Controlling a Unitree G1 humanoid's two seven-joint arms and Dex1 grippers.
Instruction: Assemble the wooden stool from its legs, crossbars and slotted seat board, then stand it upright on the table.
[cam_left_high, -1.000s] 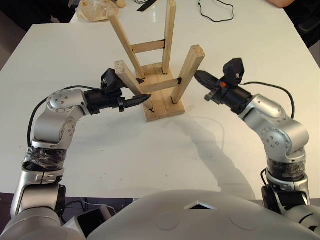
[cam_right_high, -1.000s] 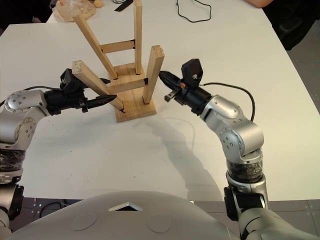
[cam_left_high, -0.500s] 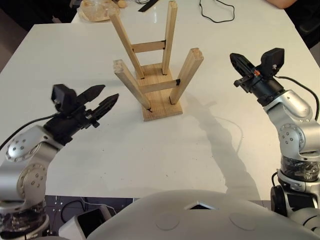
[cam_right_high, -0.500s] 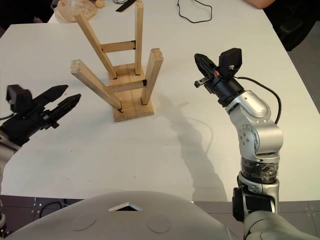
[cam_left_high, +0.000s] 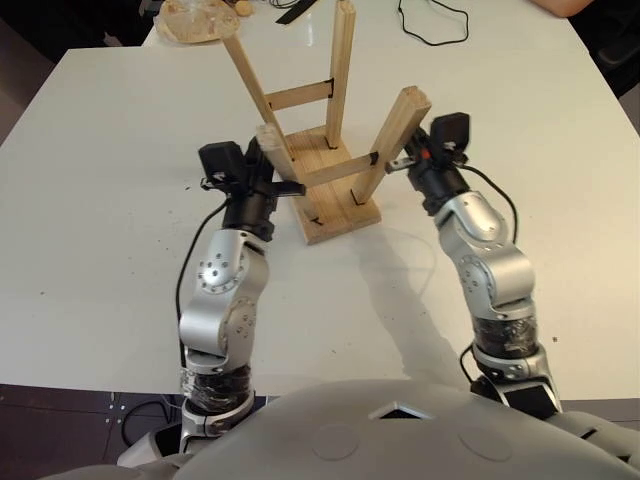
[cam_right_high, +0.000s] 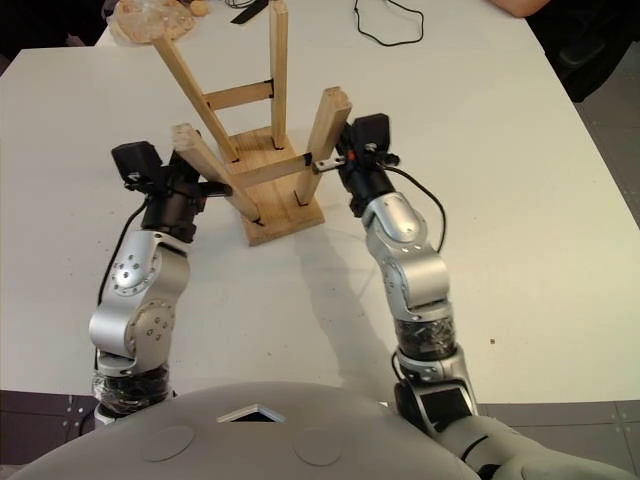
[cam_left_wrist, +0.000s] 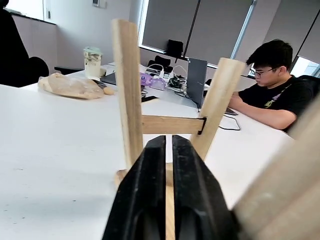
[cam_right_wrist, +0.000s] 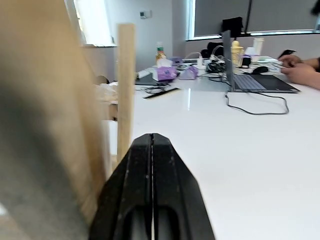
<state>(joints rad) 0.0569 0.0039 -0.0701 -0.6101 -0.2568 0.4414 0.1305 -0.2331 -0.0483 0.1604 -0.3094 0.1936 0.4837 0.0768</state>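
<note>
The wooden stool stands upside down on the white table, its seat board flat and its legs pointing up, joined by crossbars. My left gripper is shut with nothing in it, its tip against the leaning near-left leg. In the left wrist view its fingertips point at the two far legs and their crossbar. My right gripper is shut too, its tip at the near-right leg; in the right wrist view the gripper lies right beside that blurred leg.
A plastic bag and a black cable lie at the table's far edge. Beyond that edge sit a laptop and small items. Bare white tabletop stretches left, right and in front of the stool.
Both arms, spread wide half a second ago with the left gripper open, have swung back in to the stool's near legs. The left gripper has shut. The stool has shifted slightly right.
</note>
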